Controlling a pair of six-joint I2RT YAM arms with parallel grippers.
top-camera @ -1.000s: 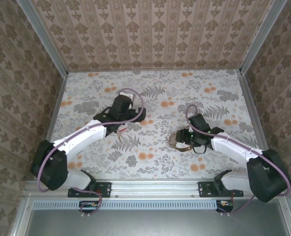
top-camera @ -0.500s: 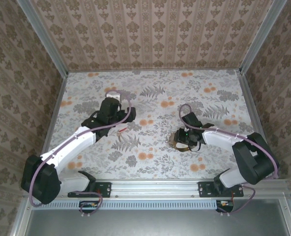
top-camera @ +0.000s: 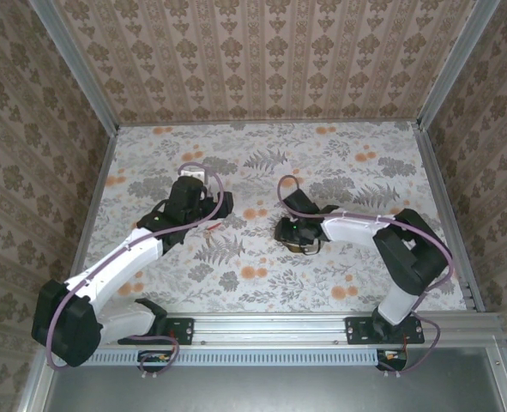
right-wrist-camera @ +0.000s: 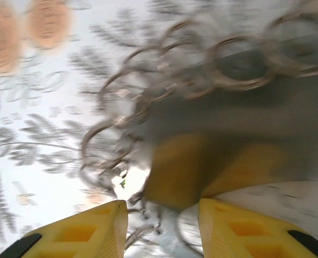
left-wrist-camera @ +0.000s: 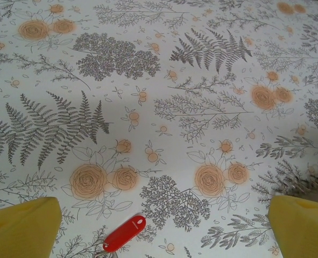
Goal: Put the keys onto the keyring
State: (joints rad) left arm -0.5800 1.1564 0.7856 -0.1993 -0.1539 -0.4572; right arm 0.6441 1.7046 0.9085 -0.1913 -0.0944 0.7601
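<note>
Nearest, in the top view, the two white and black arms rise from their bases at the front edge and reach over the white table cover printed with grey ferns and orange flowers [top-camera: 262, 150]. A little farther, right of the middle, the large thin grey-brown metal keyring with its fringe of small rings [right-wrist-camera: 172, 86] lies on the cover under the right gripper [right-wrist-camera: 161, 228]. Its yellow fingers [right-wrist-camera: 78, 234] stand partly apart around blurred wire, and I cannot tell if they pinch it. Left of the middle and well apart from the keyring lies the tiny thin key with a bright red head [left-wrist-camera: 125, 233], flat on the cover. The left gripper [left-wrist-camera: 161, 220] hangs above it, spread wide, with the key between its yellow fingertips [left-wrist-camera: 24, 226] and touching neither.
</note>
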